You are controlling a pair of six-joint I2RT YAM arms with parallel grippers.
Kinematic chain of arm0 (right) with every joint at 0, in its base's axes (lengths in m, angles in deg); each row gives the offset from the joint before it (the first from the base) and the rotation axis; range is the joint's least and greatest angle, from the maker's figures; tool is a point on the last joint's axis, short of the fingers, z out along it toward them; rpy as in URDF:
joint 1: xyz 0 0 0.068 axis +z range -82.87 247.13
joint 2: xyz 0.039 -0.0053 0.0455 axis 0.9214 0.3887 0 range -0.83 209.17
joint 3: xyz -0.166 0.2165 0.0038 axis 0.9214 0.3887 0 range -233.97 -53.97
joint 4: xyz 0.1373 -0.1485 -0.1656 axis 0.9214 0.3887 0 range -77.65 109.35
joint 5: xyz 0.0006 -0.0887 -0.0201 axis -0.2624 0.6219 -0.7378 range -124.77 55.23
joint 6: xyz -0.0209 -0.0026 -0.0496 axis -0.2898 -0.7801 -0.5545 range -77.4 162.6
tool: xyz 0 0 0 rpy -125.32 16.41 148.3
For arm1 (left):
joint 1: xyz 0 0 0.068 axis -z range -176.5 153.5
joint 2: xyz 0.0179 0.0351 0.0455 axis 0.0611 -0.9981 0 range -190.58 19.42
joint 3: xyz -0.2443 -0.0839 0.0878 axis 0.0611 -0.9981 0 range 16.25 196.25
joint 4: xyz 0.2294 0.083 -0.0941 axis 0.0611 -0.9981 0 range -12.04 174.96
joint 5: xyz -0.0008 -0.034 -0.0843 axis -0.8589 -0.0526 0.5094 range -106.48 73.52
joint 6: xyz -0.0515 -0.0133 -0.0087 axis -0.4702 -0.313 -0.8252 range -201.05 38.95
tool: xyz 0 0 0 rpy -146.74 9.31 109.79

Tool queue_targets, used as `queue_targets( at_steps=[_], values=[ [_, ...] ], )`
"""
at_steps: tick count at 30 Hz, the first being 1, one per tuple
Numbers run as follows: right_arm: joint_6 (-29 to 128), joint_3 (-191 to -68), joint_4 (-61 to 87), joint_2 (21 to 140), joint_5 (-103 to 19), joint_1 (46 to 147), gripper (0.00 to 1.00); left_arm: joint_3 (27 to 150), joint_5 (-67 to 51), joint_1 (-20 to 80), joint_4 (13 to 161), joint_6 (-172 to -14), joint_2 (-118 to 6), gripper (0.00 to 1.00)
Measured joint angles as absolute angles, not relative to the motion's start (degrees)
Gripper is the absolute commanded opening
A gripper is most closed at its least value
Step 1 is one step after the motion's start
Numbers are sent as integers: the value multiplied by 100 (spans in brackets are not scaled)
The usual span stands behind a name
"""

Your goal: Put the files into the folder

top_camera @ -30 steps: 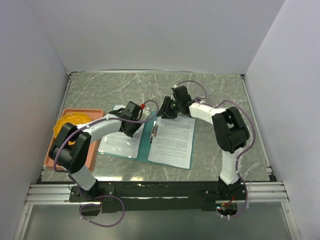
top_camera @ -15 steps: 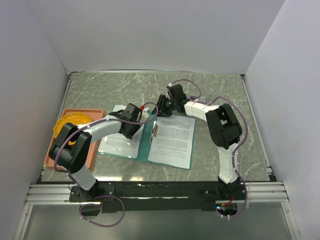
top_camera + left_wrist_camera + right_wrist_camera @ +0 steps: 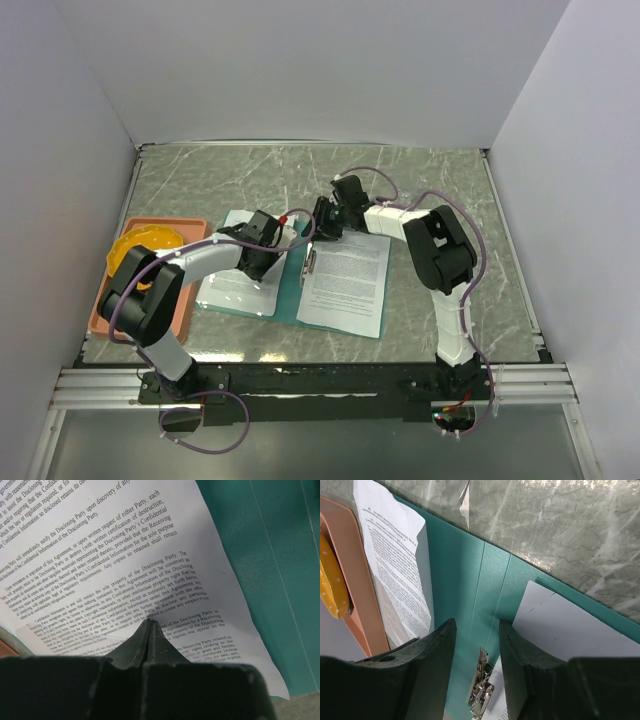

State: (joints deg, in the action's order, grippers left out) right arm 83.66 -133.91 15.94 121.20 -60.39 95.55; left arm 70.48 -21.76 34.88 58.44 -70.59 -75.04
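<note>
On files (image 3: pixel 125 565), "Confidential Information" legible; left fingers (image 3: pixel 150 642) closed; right fingers (image 3: pixel 517 670) parted above folder (image 3: pixel 465 580).

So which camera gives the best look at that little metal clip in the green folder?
The right wrist view: the metal clip sits close, between the right hand's fingers. The top view shows the clip only as a tiny sliver on the folder. The left wrist view misses it.

This is a robot test cell in a lab, not a home or office. Plain white panels (image 3: pixel 300 70) wall in the surface (image 3: pixel 440 170), a grey-green marble-patterned sheet, on three sides. Two arms are bolted to an aluminium rail (image 3: pixel 100 385) at its near edge, with loose cables (image 3: pixel 215 420) hanging below. Left of the left gripper (image 3: pixel 262 258) sits a salmon-orange tray (image 3: pixel 185 228); beneath both grippers lie printed sheets (image 3: pixel 345 280) on a teal folder (image 3: pixel 290 290).
</note>
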Motion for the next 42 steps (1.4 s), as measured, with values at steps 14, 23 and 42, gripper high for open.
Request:
queue_targets(
  at_steps=[14, 23, 42],
  values=[
    [8346, -13109, 1140, 12079, -6280, 9564, 47, 7048, -2178, 3422, 5857, -7059, -7501, 1],
    [8350, -12956, 875, 12068, -6483, 9564, 45, 7048, -2185, 3420, 5855, -7056, -7499, 1],
    [8919, -12209, -314, 11740, -6951, 9472, 42, 7048, -2202, 3390, 5852, -7059, -7447, 1]
  ],
)
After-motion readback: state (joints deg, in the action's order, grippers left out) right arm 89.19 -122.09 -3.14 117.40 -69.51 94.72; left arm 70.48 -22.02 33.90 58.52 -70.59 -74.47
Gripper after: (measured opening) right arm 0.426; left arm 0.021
